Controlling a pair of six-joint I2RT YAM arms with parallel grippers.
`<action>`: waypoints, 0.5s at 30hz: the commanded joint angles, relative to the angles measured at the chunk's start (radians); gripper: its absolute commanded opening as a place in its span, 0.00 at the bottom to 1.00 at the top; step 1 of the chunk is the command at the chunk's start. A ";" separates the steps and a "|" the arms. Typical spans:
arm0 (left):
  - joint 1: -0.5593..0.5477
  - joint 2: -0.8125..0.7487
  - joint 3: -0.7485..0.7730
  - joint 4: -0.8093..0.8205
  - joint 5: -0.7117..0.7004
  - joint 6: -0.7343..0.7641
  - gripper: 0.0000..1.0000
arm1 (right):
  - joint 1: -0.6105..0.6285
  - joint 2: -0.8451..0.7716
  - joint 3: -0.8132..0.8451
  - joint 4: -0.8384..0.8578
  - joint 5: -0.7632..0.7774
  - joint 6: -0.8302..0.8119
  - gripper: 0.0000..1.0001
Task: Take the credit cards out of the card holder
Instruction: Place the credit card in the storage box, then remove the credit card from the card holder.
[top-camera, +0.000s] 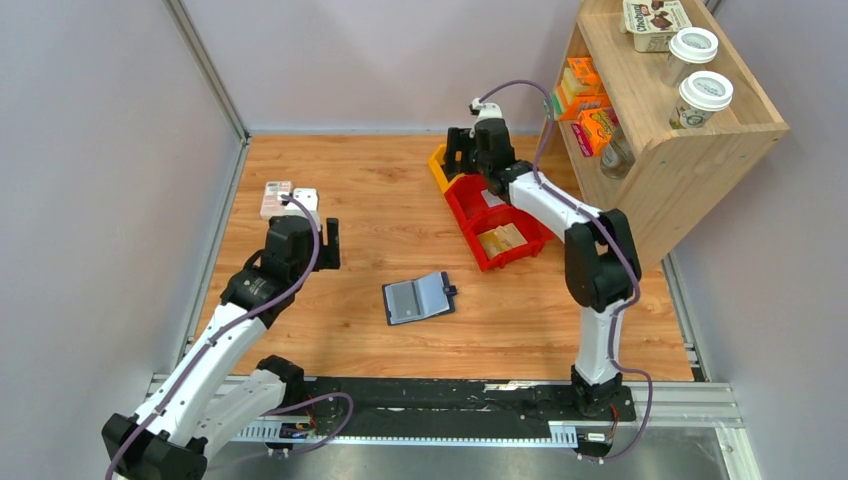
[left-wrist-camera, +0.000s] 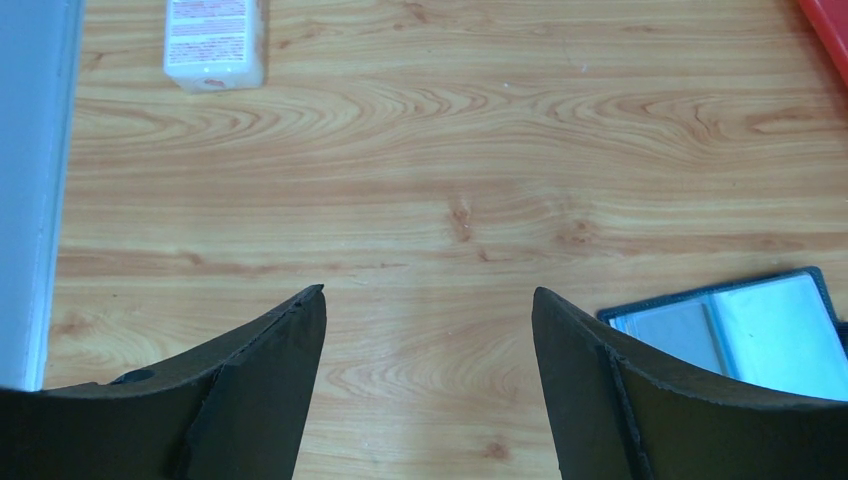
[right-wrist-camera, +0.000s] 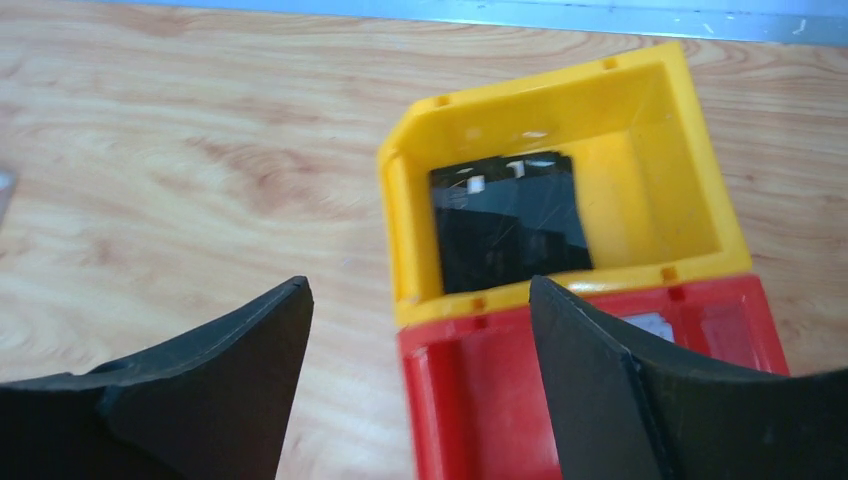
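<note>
The left fingers (left-wrist-camera: 262, 385) are spread wide and hold nothing, hanging over bare tabletop (left-wrist-camera: 450, 150). The card holder (left-wrist-camera: 745, 330) lies open just past their right-hand tip, at the lower right of the left wrist view. The right fingers (right-wrist-camera: 610, 400) are also spread and empty, poised over a yellow bin (right-wrist-camera: 690, 170) where a dark glossy rectangle (right-wrist-camera: 510, 220) lies flat; I cannot tell whether it is a card. In the top view the holder sits mid-frame, with the greyish credit cards (top-camera: 406, 300) apparently seated in its pockets. The case looks light and likely to skid, so one set of fingers should pin a flap flat. The other should come in low, pinch only a card's exposed edge, and draw it straight along the pocket's mouth without lifting
</note>
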 joint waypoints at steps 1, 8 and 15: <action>0.004 0.003 0.059 -0.031 0.070 -0.058 0.82 | 0.095 -0.192 -0.057 -0.140 0.024 -0.024 0.84; 0.004 -0.039 0.051 -0.082 0.126 -0.112 0.82 | 0.304 -0.381 -0.246 -0.325 0.087 0.011 0.87; 0.004 -0.120 0.047 -0.160 0.093 -0.104 0.82 | 0.516 -0.446 -0.361 -0.431 0.116 0.100 0.89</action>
